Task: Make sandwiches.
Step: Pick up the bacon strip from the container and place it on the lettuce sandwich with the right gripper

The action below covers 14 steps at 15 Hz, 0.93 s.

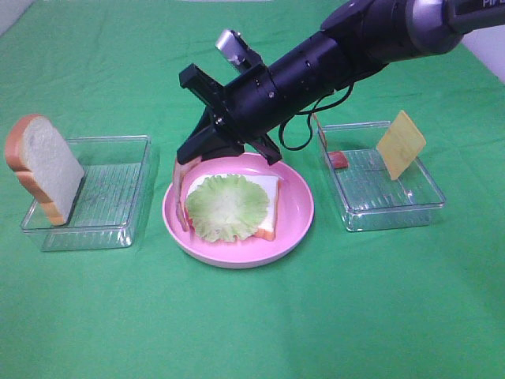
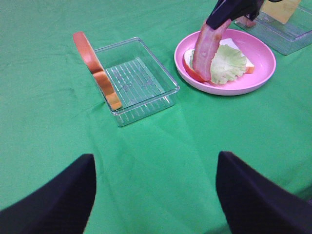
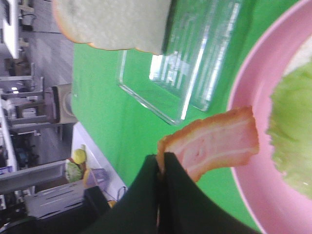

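Observation:
A white bread slice [image 1: 269,192] with a pale green lettuce leaf [image 1: 227,207] on it lies on the round pink plate [image 1: 301,215]. My right gripper [image 1: 192,156] reaches across the middle. It is shut on the top end of a pink-red bacon strip [image 1: 181,197], which hangs over the plate's left rim. The strip also shows in the right wrist view [image 3: 214,141] and the left wrist view [image 2: 207,48]. A second bread slice [image 1: 47,162] leans upright in the left tray. A yellow cheese slice [image 1: 400,144] leans in the right tray. My left gripper [image 2: 156,195] is open, empty, high over the cloth.
A clear tray [image 1: 110,197] stands left of the plate and another clear tray [image 1: 394,197] stands right of it. A small reddish bacon piece [image 1: 339,159] lies in the right tray. Green cloth [image 1: 252,324] covers the table.

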Available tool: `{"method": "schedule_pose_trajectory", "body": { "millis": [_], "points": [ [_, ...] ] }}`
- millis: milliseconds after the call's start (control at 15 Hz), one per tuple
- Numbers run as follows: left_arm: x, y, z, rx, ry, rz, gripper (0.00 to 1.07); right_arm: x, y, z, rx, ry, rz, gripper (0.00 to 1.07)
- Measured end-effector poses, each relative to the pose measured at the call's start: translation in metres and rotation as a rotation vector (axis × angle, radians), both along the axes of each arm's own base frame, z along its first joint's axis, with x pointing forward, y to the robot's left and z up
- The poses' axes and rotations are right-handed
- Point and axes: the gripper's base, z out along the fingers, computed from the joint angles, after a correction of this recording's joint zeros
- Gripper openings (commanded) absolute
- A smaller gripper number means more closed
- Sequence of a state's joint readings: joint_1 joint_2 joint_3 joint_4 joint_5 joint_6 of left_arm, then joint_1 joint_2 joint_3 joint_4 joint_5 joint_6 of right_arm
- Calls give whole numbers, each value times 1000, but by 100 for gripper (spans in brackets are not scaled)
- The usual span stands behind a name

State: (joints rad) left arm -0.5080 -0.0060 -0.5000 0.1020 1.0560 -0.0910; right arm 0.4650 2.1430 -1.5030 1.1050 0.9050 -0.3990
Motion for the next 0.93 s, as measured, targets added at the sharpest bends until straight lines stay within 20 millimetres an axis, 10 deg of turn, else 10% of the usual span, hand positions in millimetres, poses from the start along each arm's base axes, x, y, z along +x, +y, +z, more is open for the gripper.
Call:
{"method": "schedule_pose_trajectory", "body": {
  "millis": [467,733,933],
  "points": [
    [0,0,0,0,0,0,67,6,-22,-20,-339,-55,-41,4],
    [0,0,0,0,0,0,67,6,-23,-21,-350,-52,-44,54],
    [0,0,0,0,0,0,67,5,-25,-12,-358,-86,-34,63]
  ]
}}
